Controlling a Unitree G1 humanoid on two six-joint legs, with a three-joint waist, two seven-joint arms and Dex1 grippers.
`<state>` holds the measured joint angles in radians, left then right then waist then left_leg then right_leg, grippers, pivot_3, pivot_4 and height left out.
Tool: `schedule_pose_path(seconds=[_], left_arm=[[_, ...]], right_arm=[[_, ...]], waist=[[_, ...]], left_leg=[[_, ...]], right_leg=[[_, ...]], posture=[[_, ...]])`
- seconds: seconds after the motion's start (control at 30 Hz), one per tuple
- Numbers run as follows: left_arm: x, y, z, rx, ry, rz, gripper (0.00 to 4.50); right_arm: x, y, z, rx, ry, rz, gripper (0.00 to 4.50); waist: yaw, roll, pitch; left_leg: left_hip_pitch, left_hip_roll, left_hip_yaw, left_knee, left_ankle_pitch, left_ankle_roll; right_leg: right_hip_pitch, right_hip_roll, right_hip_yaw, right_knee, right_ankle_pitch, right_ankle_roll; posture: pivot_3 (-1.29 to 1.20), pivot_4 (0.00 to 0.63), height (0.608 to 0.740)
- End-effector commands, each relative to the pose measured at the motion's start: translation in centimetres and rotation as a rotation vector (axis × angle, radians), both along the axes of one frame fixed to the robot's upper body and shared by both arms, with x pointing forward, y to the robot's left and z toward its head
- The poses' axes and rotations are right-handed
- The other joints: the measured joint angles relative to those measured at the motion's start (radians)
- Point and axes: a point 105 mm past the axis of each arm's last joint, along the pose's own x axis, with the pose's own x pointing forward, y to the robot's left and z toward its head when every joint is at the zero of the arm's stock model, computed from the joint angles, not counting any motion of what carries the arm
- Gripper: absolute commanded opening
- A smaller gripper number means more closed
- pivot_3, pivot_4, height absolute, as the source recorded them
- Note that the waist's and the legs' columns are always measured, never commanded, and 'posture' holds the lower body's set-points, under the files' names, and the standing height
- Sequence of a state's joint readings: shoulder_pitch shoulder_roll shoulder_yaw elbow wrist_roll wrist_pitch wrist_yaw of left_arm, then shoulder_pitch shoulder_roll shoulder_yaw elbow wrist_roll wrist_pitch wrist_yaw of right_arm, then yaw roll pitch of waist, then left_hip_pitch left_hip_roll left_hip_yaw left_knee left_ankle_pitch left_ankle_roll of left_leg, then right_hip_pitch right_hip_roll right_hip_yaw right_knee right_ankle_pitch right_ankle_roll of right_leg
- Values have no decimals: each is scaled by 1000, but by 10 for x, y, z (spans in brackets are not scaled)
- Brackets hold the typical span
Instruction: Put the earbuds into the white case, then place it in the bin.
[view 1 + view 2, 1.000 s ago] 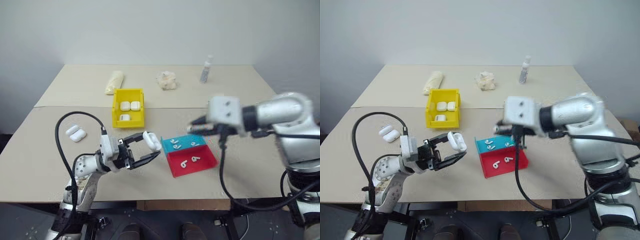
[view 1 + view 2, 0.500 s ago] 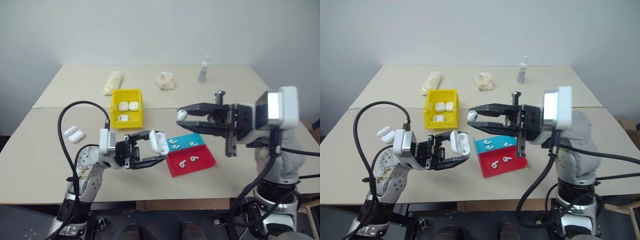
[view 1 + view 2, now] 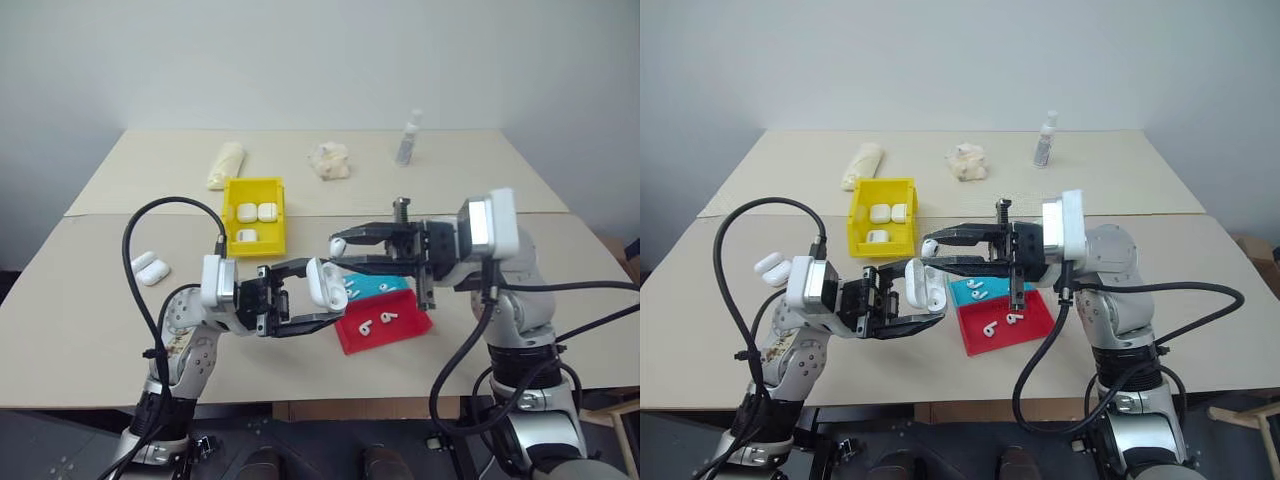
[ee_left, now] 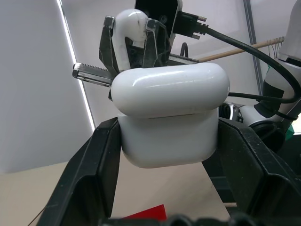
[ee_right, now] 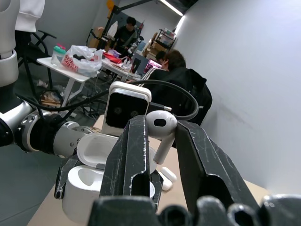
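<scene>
Between our two arms, above the bench [image 3: 90, 300], our left end effector [image 3: 322, 301] clamps the white case [image 3: 325, 284] with its lid swung open. Our right end effector [image 3: 337, 252] hovers just at the case's 12 o'clock, pinching one earbud [image 5: 161, 132] by its head. Below, at the case's 4 o'clock, the blue-and-red tray [image 3: 400, 331] holds more earbuds [image 3: 388, 316]. At 10 o'clock from the case stands the yellow bin [image 3: 256, 189] with three cases inside. Two spare cases [image 3: 151, 268] lie at 9 o'clock on the bench.
</scene>
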<state>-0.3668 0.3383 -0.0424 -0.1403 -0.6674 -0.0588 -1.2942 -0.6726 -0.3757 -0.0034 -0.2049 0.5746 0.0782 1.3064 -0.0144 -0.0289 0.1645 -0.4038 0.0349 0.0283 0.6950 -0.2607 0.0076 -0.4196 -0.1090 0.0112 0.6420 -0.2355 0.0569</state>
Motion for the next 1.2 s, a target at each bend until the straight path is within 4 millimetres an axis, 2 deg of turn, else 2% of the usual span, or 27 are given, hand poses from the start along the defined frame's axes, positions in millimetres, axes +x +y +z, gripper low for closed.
schedule_pose_path(seconds=[0.03,0.47,0.97,1.13,1.2], left_arm=[[-2,-2,7,-8,-51,-5,2801],[0,-6,5,-6,-64,-6,2801],[3,-6,6,-6,-76,10,2801],[4,-5,5,7,-77,19,2801],[5,-4,4,9,-78,23,2801]], right_arm=[[-5,1,1,-6,-40,7,644],[6,2,-15,-56,16,-35,644],[7,1,-24,-109,40,-33,644],[7,1,-33,-170,22,-45,2241],[6,-1,-34,-178,20,-37,2241]], waist=[[1,0,0],[1,0,0],[2,0,0],[2,0,0],[2,0,0]], left_leg=[[0,0,0,0,0,0],[0,0,0,0,0,0],[0,0,0,0,0,0],[0,0,0,0,0,0],[0,0,0,0,0,0]], right_leg=[[0,0,0,0,0,0],[0,0,0,0,0,0],[0,0,0,0,0,0],[0,0,0,-1,0,0],[0,0,0,0,0,0]], posture=[[0,150,740],[0,150,740],[0,150,740],[0,150,740],[0,150,740]])
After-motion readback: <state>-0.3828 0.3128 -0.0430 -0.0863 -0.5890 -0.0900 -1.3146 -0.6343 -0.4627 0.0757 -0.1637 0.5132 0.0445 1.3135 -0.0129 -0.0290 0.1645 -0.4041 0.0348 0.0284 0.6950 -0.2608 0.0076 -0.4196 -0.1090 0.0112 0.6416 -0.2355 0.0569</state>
